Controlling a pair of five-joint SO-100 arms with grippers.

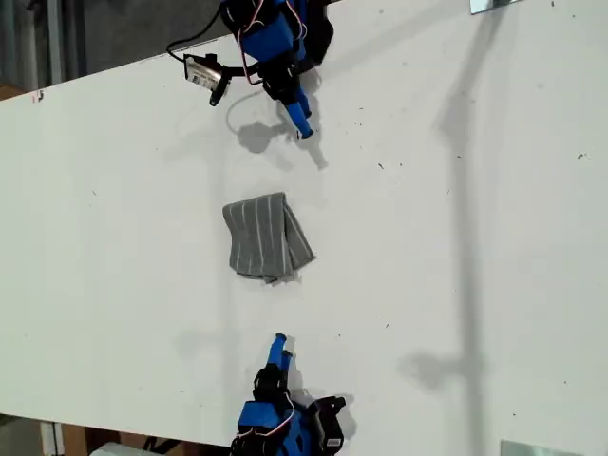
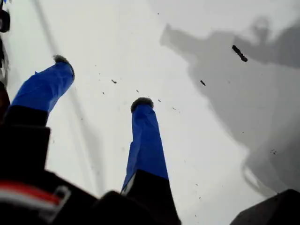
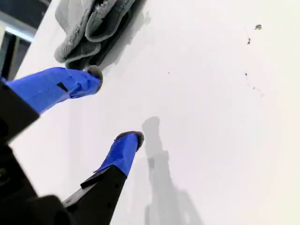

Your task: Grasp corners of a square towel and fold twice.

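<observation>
Towel (image 1: 265, 237) sits folded into a small grey bundle w/ thin white stripes, centre of the exterior view on the white table (image 1: 475, 237), no gripper touching it. Its layers are a bit skewed, one flap fanning toward the exterior view's right; hem edges stack at the lower end. No containers anywhere on the table.

My second gripper (image 3: 117, 105) has its jaws apart, nothing between them, blue-taped fingers (image 3: 56, 86) above bare table; the folded towel (image 3: 89, 28) lies just beyond the tips, apart from them.

My first gripper (image 2: 101, 82) also has its jaws spread, empty, only speckled tabletop and shadows beneath.

Exterior view shows one arm at top centre, the other at bottom centre, both well clear of the towel (can't match either to a wrist cam w/ confidence).
</observation>
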